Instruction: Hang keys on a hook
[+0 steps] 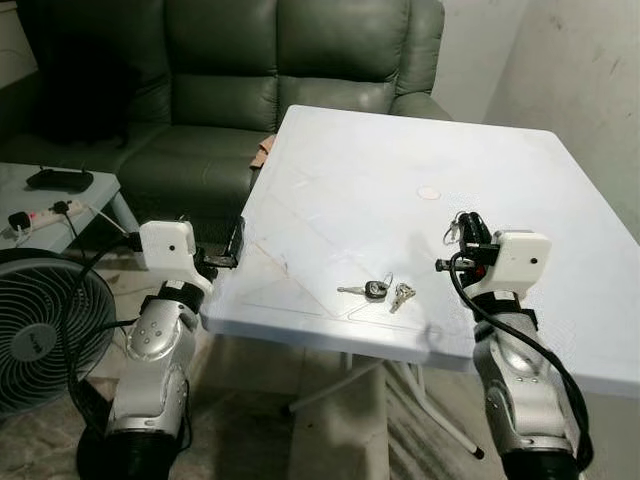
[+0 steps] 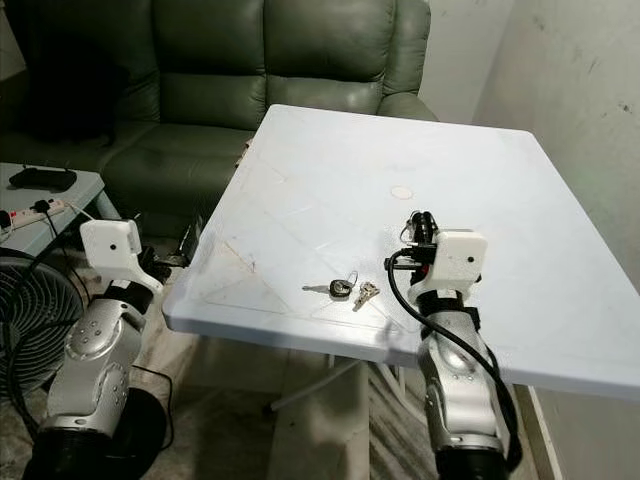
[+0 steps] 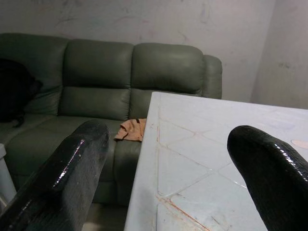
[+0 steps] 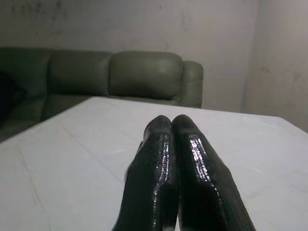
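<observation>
A bunch of keys with a black fob lies flat near the front edge of the white square table. My right gripper hovers low over the table just right of the keys, its fingers pressed together and holding another ring of keys. My left gripper is open at the table's front left corner, well above the tabletop edge. In the left wrist view its two fingers stand wide apart with the table edge between them.
A dark green sofa stands behind the table, with a tan cloth on its seat. A floor fan is at my left. A low side table holds a power strip and a router. A wall is to the right.
</observation>
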Robot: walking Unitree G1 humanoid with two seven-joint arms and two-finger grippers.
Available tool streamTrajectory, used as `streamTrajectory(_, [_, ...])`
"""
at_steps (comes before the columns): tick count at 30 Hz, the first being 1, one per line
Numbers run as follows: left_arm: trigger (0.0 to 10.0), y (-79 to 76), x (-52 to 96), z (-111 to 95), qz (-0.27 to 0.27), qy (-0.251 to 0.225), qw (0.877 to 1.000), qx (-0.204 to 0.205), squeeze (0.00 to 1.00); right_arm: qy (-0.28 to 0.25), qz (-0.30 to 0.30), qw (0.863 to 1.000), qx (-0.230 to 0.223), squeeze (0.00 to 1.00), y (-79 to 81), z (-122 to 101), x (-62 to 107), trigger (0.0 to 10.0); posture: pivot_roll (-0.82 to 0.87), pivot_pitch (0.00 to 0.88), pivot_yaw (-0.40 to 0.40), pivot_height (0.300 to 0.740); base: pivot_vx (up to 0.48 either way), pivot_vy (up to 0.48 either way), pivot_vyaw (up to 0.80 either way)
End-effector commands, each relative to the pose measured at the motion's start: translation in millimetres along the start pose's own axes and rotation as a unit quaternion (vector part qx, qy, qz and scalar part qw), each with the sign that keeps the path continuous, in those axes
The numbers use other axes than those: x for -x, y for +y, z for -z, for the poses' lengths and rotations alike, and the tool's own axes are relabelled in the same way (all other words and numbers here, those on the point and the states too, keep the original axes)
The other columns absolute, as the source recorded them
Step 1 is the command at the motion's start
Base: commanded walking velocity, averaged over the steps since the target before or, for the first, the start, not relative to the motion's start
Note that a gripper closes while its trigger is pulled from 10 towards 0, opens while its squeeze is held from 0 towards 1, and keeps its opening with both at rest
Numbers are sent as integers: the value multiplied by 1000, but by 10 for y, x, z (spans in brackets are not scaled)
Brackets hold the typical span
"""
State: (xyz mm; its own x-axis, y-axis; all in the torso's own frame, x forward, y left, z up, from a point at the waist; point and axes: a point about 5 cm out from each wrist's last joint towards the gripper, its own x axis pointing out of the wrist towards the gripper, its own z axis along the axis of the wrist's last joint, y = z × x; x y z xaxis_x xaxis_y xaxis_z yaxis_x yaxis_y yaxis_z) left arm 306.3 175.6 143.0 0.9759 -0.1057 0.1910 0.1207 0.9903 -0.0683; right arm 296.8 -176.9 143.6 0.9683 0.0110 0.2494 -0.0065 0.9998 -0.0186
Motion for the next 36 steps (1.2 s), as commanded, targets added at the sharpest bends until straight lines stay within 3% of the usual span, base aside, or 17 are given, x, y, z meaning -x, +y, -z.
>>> streamTrajectory(1, [10000,3,27,-7,-1,-4,1000,3,0,6,-1,1000,16,0,-9,0,5,10000,-29,0,-10,740,0,0,0])
streamTrajectory(12, [10000,-3,-66,-22,2,-3,1000,0,0,40,-19,999,12,0,91,60,-40,10000,-33,0,-7,740,0,0,0])
streamTrajectory(20, [10000,81,-183,-53,-5,3,1000,-9,0,39,-2,999,19,0,83,73,-69,10000,-40,0,4,740,0,0,-756])
streamTrajectory(31, [10000,71,-190,-13,-7,11,1000,-1,0,43,-5,999,17,0,118,86,-86,10000,-37,0,4,740,0,0,-787])
streamTrajectory(36, [10000,83,-208,-8,-15,12,1000,0,0,45,-8,999,19,0,126,93,-93,10000,-37,0,2,740,0,412,-788])
